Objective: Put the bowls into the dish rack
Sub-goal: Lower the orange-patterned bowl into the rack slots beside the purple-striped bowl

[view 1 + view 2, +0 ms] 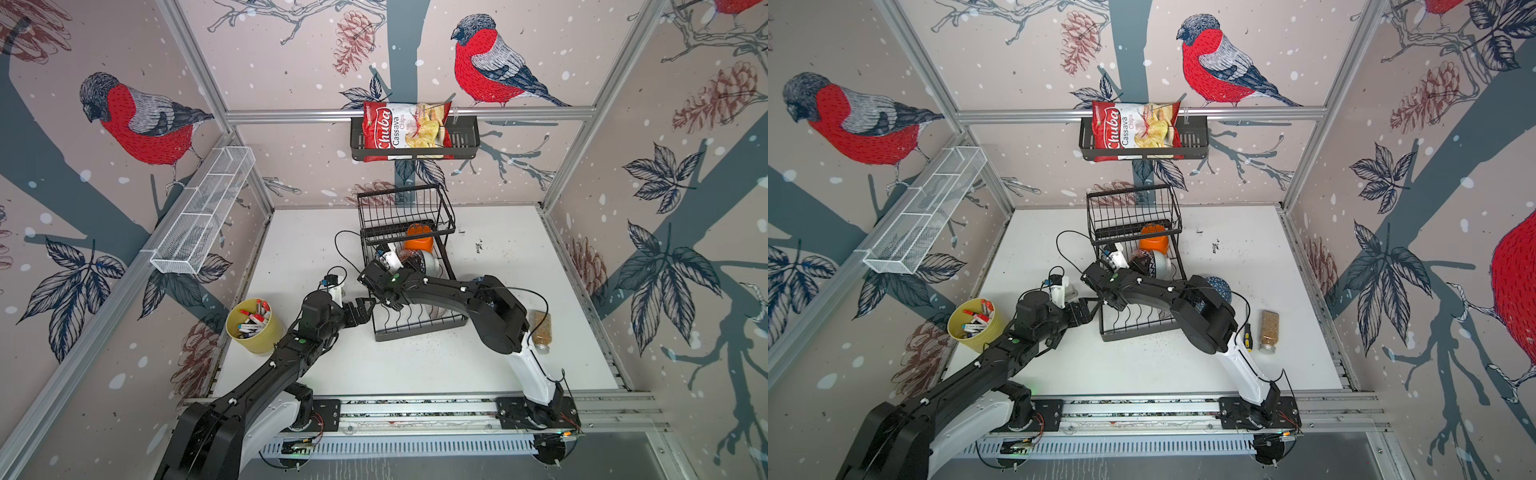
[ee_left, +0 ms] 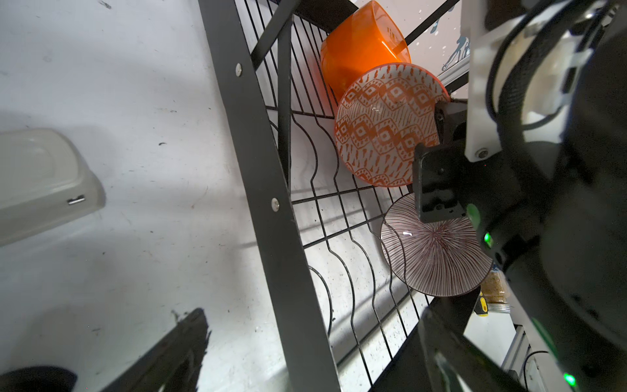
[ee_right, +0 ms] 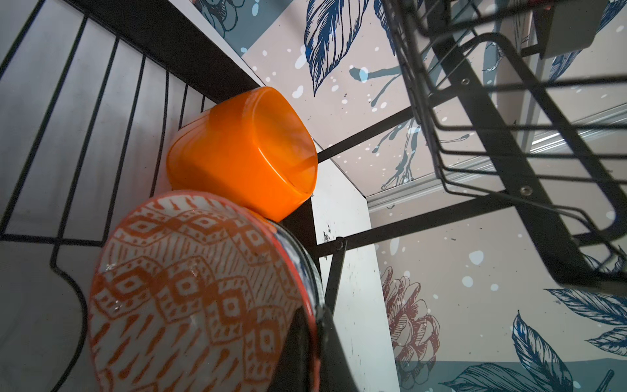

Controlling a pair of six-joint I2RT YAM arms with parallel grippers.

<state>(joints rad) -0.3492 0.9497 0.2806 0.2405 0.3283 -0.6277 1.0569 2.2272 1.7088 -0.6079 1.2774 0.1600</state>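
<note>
Left of the dish rack (image 2: 268,176) stood a yellow cup of pens (image 1: 254,326). The left gripper (image 1: 365,309) hung just beside the rack's left rail, its jaws spread wide and empty. In the rack's base tray four bowls leaned on edge: a glossy orange bowl (image 3: 244,149) nearest the raised basket, a red-patterned bowl (image 3: 196,292) touching it, a dark-patterned bowl right behind that one, and a fine-striped bowl (image 2: 434,258). The right arm lay across the tray, hiding part of it. The right gripper (image 2: 444,117) was closed, seemingly pinching the red-patterned bowl's rim. Right of the rack sat a half-hidden blue bowl (image 1: 1221,286) and a jar (image 1: 1270,330).
</note>
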